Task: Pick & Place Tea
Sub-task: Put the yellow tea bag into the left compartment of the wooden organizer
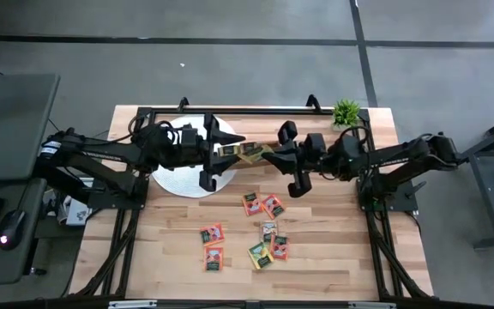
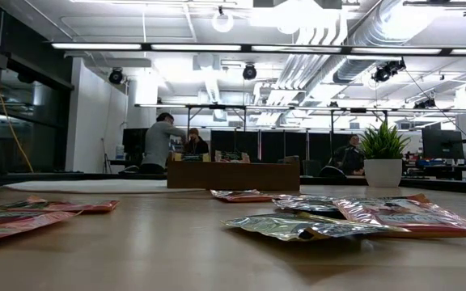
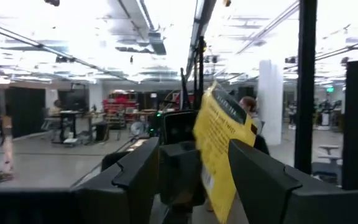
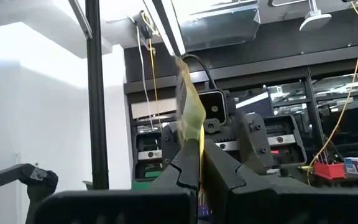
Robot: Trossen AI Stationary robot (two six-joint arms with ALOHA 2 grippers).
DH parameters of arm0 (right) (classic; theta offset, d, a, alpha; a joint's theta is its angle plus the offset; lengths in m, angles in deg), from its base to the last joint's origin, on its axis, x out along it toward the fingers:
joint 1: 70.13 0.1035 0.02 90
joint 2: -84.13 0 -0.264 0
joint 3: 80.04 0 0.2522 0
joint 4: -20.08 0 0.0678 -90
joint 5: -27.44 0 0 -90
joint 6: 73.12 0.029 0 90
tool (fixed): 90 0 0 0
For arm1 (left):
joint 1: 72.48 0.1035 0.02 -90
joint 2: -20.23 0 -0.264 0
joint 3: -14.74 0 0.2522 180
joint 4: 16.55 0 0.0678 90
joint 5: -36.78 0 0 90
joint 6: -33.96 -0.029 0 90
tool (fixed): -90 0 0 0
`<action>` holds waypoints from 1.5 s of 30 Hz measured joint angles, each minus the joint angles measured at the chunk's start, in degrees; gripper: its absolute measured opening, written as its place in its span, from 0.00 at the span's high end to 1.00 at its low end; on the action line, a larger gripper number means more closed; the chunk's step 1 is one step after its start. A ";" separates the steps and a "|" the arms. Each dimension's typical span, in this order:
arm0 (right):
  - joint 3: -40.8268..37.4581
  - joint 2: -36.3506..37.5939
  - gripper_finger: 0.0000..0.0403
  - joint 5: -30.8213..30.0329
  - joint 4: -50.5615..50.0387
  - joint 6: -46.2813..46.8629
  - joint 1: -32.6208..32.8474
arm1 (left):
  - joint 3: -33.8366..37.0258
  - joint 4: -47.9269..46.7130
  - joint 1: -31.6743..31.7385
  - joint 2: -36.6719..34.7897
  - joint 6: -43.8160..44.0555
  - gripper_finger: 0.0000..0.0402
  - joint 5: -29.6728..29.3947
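High view: your two arms meet above the back middle of the desk (image 1: 333,257). The left hand (image 1: 219,154) hangs over the white round mat (image 1: 174,178), its fingers spread apart on either side of a yellow tea packet (image 1: 251,152). The right hand (image 1: 277,154) reaches in from the opposite side toward the same packet. On the bare wood nearer the front you have seven loose packets (image 1: 262,206): two red ones side by side in the middle, two orange-red ones stacked to the left, and a cluster of three (pale, red, yellow-green) to the right. One small potted plant (image 1: 346,111) stands at the back right corner.

Low view: neither arm shows here. Several flat packets (image 2: 298,226) lie on the desk in the foreground; an exact count is not possible from this angle. One brown wooden tray (image 2: 233,174) sits at the back, with the plant in its white pot to its right. People (image 2: 162,141) stand in the room behind.

Left wrist view: the left hand's fingers (image 3: 135,177) stand well apart, with the yellow packet upright between them; whether either finger touches it you cannot tell.

Right wrist view: the right hand's fingers (image 4: 182,168) are pressed together on the packet's lower edge, and it sticks up edge-on.
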 joint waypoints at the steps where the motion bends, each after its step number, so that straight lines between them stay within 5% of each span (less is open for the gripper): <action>1: 0.00 0.22 1.00 -0.01 -0.13 -0.07 0.00 | 0.00 0.27 0.00 0.00 0.42 0.52 0.90; 9: 0.00 2.78 1.00 -0.05 -1.02 -1.50 -0.04 | 0.00 1.16 -0.07 -0.02 1.78 0.52 8.84; 19: 0.02 4.08 1.00 0.01 -5.82 -2.07 -0.04 | 0.00 2.12 0.00 -0.02 2.06 0.52 2.30; 45: 0.02 4.01 1.00 -1.66 -8.49 -1.91 -0.04 | -0.08 8.09 0.19 4.51 2.62 0.53 -0.28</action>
